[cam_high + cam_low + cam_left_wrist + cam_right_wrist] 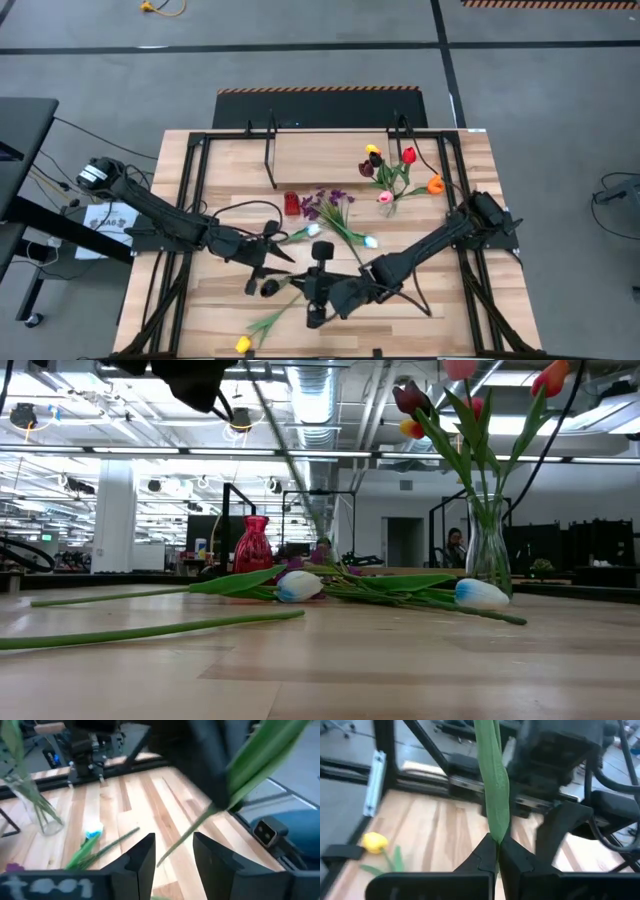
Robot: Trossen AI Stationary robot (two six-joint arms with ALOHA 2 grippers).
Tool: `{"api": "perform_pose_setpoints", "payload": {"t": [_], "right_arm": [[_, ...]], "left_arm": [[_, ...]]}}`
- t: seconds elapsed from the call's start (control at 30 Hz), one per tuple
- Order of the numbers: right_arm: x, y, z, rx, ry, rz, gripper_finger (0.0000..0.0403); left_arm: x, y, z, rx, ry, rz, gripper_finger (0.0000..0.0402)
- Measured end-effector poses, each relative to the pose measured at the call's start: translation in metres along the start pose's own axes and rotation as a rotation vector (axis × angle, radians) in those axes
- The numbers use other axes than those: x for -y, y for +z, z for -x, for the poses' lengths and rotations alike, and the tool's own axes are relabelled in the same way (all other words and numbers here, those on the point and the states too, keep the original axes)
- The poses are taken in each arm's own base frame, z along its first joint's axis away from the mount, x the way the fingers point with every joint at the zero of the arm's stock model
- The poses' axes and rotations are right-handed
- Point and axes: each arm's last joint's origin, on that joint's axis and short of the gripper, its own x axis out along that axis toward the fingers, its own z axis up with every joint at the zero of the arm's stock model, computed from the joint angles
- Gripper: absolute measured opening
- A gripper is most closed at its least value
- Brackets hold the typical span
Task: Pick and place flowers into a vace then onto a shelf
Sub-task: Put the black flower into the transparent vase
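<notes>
A flower's green stem and leaf (pixel 250 765) hangs above the table between my two grippers; its bloom is dark. My right gripper (pixel 497 851) is shut on it, near the table's middle front (pixel 297 285). My left gripper (pixel 173 851) stands open just to the left (pixel 280 252), its fingers on either side of the stem's thin end (pixel 172 851), with a gap on both sides. The glass vase (pixel 388 205) holds several tulips. The shelf (pixel 330 150) stands at the far edge. My right gripper pinches the flower's green leaf (pixel 496 832) between its two fingertips, which lie across it. The flower is lifted clear of the table. From the fingers the leaf runs on one way (pixel 490 765), and the thin stem end runs toward the left gripper.
Two white tulips (pixel 298 586) (pixel 482 593) and a purple sprig (pixel 330 205) lie mid-table. A yellow tulip (pixel 243 343) lies by the near edge, its stem (pixel 280 318) toward the right gripper. A red vase (pixel 291 203) stands left of the sprig.
</notes>
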Motion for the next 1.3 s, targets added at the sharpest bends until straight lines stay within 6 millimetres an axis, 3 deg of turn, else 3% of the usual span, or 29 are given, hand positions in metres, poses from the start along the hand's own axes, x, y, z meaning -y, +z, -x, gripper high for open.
{"api": "perform_pose_setpoints", "payload": {"t": [0.2, 0.4, 0.6, 0.77, 0.93, 1.13, 1.3], "right_arm": [[-0.017, 0.014, 0.031, 0.045, 0.021, 0.012, 0.0], [-0.041, 0.042, 0.074, 0.242, 0.083, 0.006, 0.0], [-0.054, 0.071, 0.134, 0.424, -0.007, 0.042, 0.0], [-0.031, 0.096, 0.193, 0.446, -0.118, 0.046, 0.0], [0.012, 0.11, 0.231, 0.448, -0.069, 0.104, 0.0], [0.074, 0.117, 0.258, 0.543, 0.152, 0.065, 0.0], [0.095, 0.098, 0.271, 0.56, 0.166, 0.167, 0.0]], "left_arm": [[-0.006, 0.011, 0.032, 0.088, 0.06, 0.039, 0.0123], [-0.015, -0.01, 0.083, 0.373, 0.188, 0.158, 0.0123], [-0.02, -0.025, 0.121, 0.585, 0.093, 0.223, 0.0123], [-0.02, -0.03, 0.131, 0.615, 0.034, 0.214, 0.0123], [-0.02, -0.032, 0.13, 0.605, 0.043, 0.215, 0.0123], [-0.019, -0.034, 0.126, 0.579, 0.044, 0.212, 0.0123], [-0.019, -0.035, 0.123, 0.563, 0.045, 0.212, 0.0123]]}}
